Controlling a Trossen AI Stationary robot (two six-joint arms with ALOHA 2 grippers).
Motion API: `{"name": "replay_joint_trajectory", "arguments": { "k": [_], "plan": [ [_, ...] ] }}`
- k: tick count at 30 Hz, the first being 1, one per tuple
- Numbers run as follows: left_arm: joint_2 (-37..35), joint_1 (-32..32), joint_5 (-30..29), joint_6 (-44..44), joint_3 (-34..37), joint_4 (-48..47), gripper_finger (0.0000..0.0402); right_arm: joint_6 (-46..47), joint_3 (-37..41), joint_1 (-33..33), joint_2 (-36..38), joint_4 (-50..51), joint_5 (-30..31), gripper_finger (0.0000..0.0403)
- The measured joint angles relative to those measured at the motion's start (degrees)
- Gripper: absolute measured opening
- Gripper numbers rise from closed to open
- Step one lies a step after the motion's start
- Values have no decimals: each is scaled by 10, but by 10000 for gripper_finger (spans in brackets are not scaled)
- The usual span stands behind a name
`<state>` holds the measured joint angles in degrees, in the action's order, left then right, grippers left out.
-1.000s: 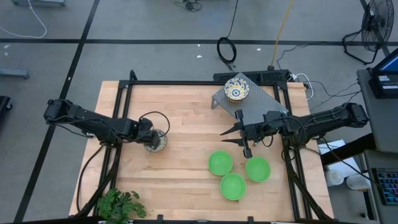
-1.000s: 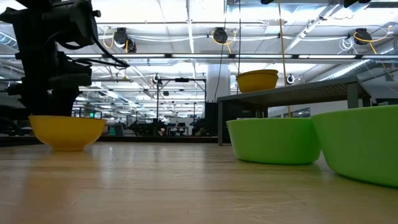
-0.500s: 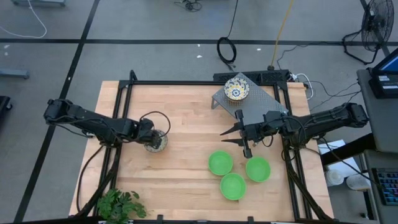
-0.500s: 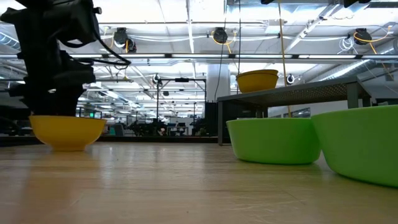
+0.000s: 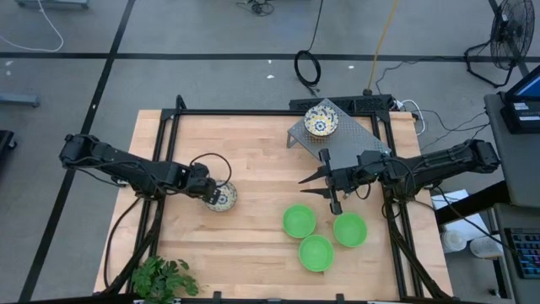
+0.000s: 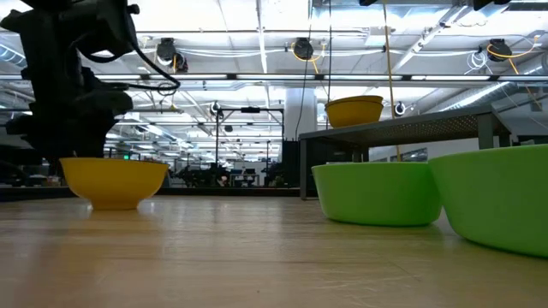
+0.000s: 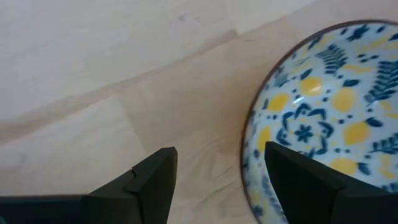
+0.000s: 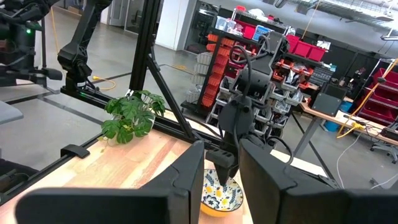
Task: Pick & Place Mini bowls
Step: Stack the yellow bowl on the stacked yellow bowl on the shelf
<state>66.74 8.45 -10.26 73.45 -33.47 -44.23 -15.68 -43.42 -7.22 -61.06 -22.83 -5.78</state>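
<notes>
At the table's left-middle, your left claw (image 5: 213, 192) straddles the near rim of a patterned bowl (image 5: 224, 197), one finger inside and one outside, not gripping it. That glazed, round bowl sits on bare wood; the sloped metal rack (image 5: 354, 139) lies far right. Your right claw (image 5: 310, 187) waits, partly parted and empty.

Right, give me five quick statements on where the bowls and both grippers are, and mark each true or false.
1. Three green bowls sit clustered on the table. True.
2. A patterned bowl sits on the grey rack. True.
3. The left gripper holds a green bowl. False: its fingers straddle the rim of the floral bowl.
4. The right gripper grips a bowl. False: it hangs beside the rack, holding nothing.
5. The plant stands on the rack. False: it is at the table's near-left corner.
</notes>
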Motion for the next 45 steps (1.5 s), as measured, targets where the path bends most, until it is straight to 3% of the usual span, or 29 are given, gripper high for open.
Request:
{"name": "replay_joint_trajectory", "arguments": {
  "k": [45],
  "plan": [
    [0, 0, -2, -90, 13, 62, 243, 1, 0, 0, 0, 9, 0, 86]
  ]
}}
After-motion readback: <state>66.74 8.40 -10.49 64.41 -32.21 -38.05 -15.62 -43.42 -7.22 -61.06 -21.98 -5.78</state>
